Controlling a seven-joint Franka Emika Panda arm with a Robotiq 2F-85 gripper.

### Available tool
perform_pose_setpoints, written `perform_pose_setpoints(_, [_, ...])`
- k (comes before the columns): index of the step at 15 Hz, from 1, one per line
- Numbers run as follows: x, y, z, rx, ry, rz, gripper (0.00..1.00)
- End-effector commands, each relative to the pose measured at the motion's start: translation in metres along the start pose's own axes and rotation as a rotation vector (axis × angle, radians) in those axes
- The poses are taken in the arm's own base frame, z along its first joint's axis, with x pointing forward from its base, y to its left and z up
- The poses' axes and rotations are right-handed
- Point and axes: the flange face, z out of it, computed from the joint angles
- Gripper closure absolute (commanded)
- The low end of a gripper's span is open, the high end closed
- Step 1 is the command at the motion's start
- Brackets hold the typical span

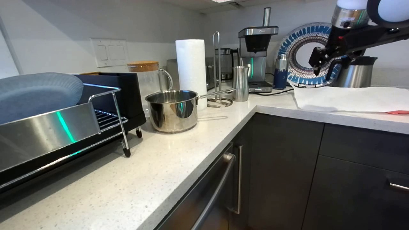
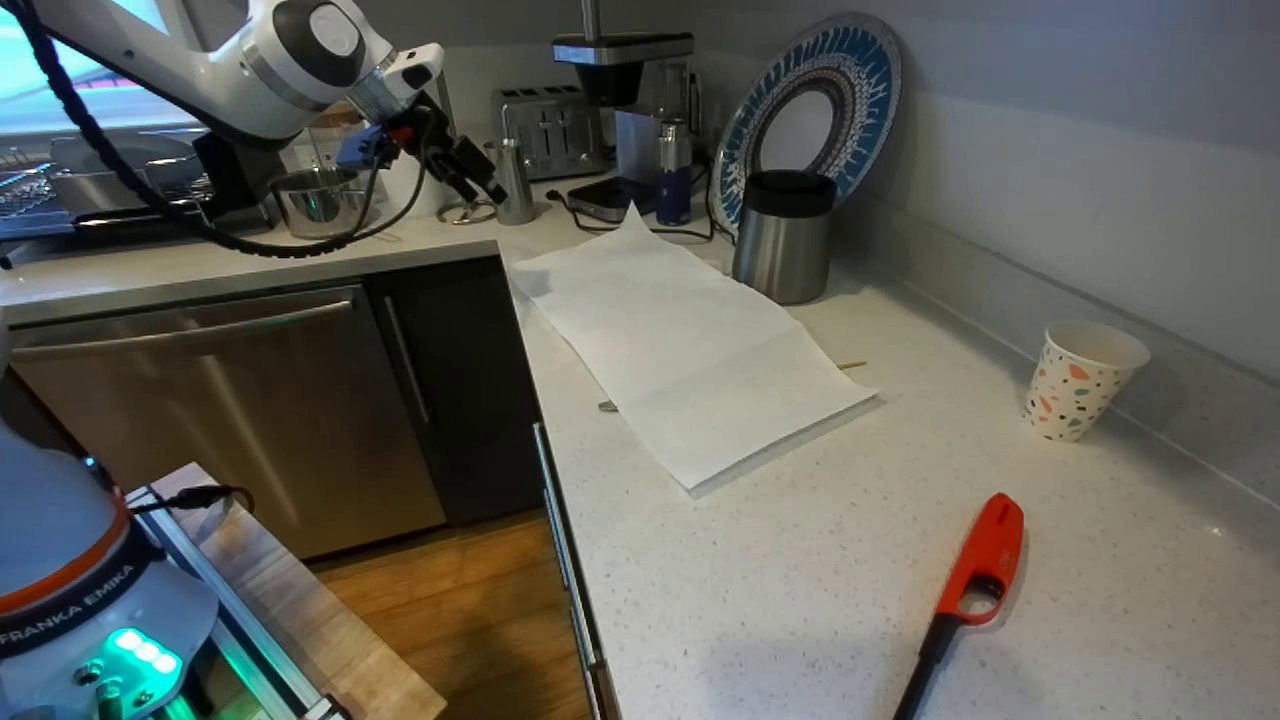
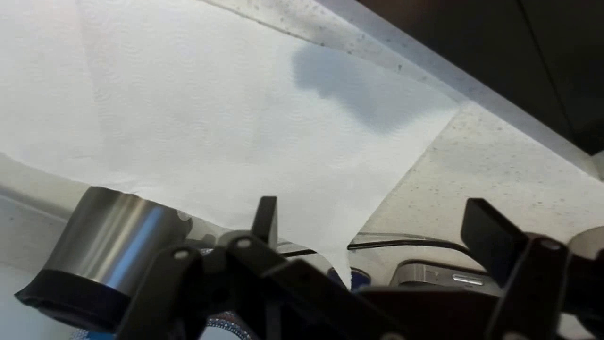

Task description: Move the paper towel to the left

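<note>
Two fingers [image 3: 493, 236] of the pincer [image 3: 372, 208] stand wide apart in the wrist view's lower half, gripping nothing, clear of the paper towel [image 2: 690, 345], which lies on the bench [image 2: 800, 560], centre frame in an exterior view, one corner peaking upward.

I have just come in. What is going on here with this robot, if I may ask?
A robot arm reaches over the kitchen counter; its job is to move the large white paper towel to the left. At this moment its pincer is open, in the air, and holds nothing. The paper towel lies loose on the counter beside the steel jug, with one corner raised to a point. These views do not show whether the job is done.
</note>
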Motion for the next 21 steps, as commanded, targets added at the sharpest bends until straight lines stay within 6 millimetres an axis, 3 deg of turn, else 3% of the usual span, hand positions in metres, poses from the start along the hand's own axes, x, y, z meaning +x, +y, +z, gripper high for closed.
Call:
perform_pose_setpoints(1, [0.004,-0.022,0.02,-0.14,-0.011,0.0,0.0])
perform_pose_setpoints(3, [-0.004,-0.036,0.036,-0.198,-0.097,-0.028,0.0])
perform_pose_setpoints(4, [-0.005,-0.022,0.019,-0.164,-0.047,-0.016,0.0])
perform_pose_setpoints(7, [-0.007,-0.035,0.03,-0.177,-0.096,-0.031,0.0])
perform_pose_setpoints(14, [-0.004,-0.034,0.034,-0.176,-0.1,-0.027,0.0])
perform_pose_setpoints(21, [-0.006,-0.093,0.061,-0.244,-0.177,0.132,0.0])
